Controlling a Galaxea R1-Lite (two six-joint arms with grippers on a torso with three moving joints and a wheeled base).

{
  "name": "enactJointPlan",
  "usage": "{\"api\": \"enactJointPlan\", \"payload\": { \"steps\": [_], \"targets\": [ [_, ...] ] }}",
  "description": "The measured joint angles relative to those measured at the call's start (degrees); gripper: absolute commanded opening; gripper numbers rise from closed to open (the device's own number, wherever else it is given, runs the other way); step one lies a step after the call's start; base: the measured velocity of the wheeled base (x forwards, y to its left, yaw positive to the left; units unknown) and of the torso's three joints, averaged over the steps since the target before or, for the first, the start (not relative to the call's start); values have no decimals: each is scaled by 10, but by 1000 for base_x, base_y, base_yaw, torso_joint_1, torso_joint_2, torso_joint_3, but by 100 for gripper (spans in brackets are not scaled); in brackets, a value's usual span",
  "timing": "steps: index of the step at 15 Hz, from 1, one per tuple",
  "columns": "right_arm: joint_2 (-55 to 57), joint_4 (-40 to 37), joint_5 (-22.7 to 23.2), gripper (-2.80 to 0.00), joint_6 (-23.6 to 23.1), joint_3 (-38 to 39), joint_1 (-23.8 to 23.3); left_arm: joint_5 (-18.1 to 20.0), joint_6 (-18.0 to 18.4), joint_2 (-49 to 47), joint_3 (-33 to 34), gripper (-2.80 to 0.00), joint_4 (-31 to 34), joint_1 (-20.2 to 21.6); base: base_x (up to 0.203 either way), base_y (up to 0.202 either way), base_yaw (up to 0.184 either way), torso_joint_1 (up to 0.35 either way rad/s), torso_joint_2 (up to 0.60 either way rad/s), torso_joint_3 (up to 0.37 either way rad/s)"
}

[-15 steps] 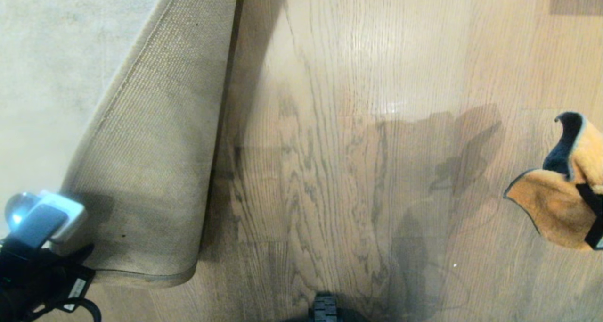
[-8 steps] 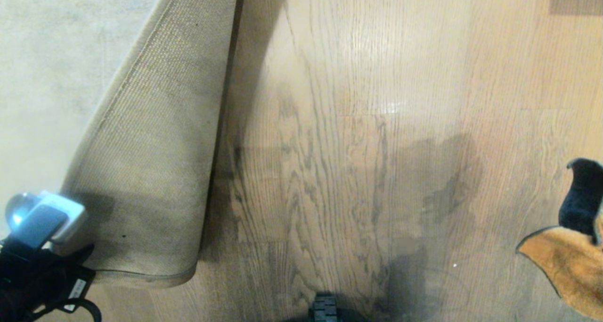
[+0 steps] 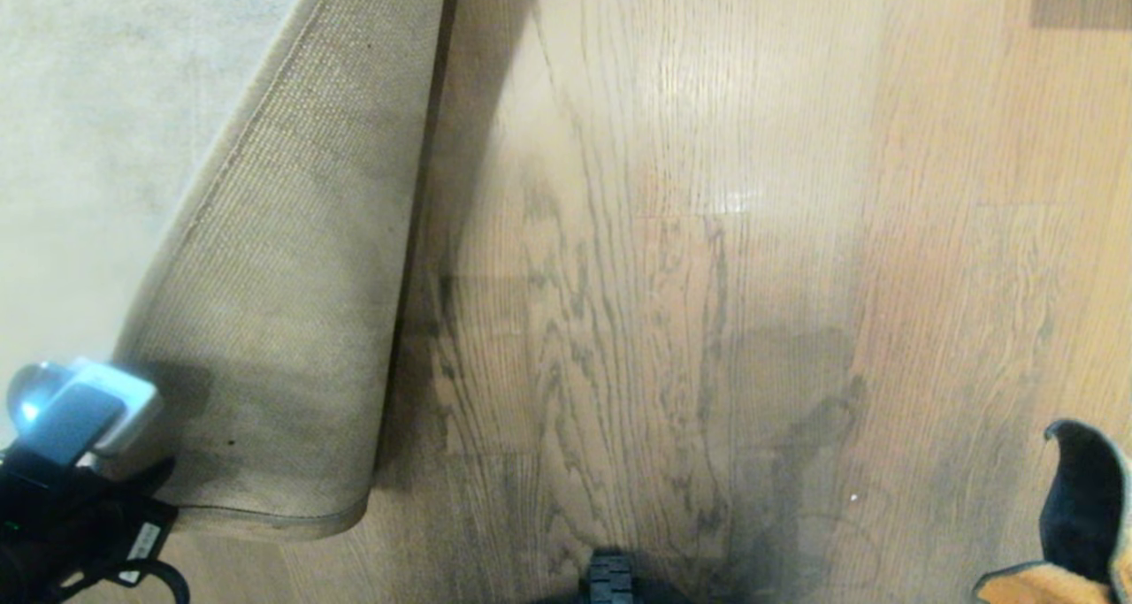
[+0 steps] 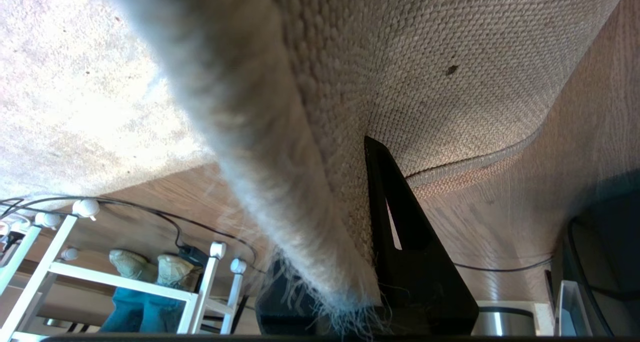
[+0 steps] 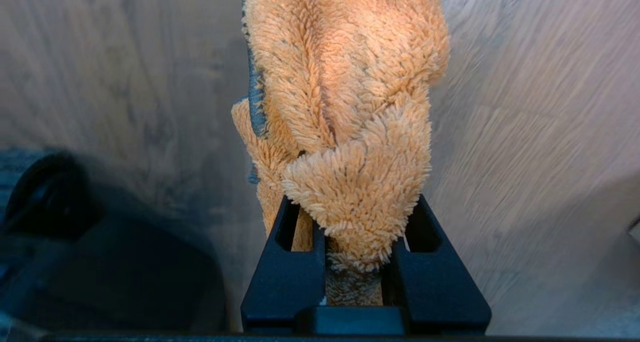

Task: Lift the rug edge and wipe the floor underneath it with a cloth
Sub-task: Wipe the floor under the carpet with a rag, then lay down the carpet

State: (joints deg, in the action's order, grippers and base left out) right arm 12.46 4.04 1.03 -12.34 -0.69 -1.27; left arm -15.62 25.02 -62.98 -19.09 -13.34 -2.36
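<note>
The left gripper (image 4: pixel 350 262) is clamped on the rug edge (image 4: pixel 320 182), with the fringe and pale pile squeezed between its black fingers (image 4: pixel 415 262). From where it holds, the rug (image 3: pixel 97 126) is folded back on itself, so the coarse tan backing (image 3: pixel 292 259) faces up and spreads away from the gripper in a wide flap. In the head view the left arm sits at the lower left corner, its wrist unit (image 3: pixel 75 409) resting right at the near end of that flap. The bound hem (image 3: pixel 274 520) curves along the flap's near side, just beside the gripper.

Beside the folded flap, the floor (image 3: pixel 672 233) lies bare, brown planks with dark streaky grain and a glossy patch of light.

The right gripper (image 5: pixel 352 262) is closed on the cloth (image 5: pixel 350 106), an orange fuzzy rag bunched between its fingers and bulging out beyond the tips, with a dark trim along one side. The floor lies past the cloth, apart from it. In the head view only a corner of the cloth (image 3: pixel 1083 516) peeks in at the lower right edge, well apart from the rug.
</note>
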Motion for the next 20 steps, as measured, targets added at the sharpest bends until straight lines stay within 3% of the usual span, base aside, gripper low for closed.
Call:
{"api": "enactJointPlan", "payload": {
  "steps": [4,10,20],
  "targets": [
    [-92,-94,26,-280,9,-11,12,0,1,1,1,-280,0,-1,0,0,0,0,0,0],
    [-124,-99,25,-280,64,-14,13,0,1,7,5,-280,1,-1,0,0,0,0,0,0],
    [-127,-96,25,-280,64,-13,13,0,1,13,7,-280,1,-1,0,0,0,0,0,0]
  ]
}}
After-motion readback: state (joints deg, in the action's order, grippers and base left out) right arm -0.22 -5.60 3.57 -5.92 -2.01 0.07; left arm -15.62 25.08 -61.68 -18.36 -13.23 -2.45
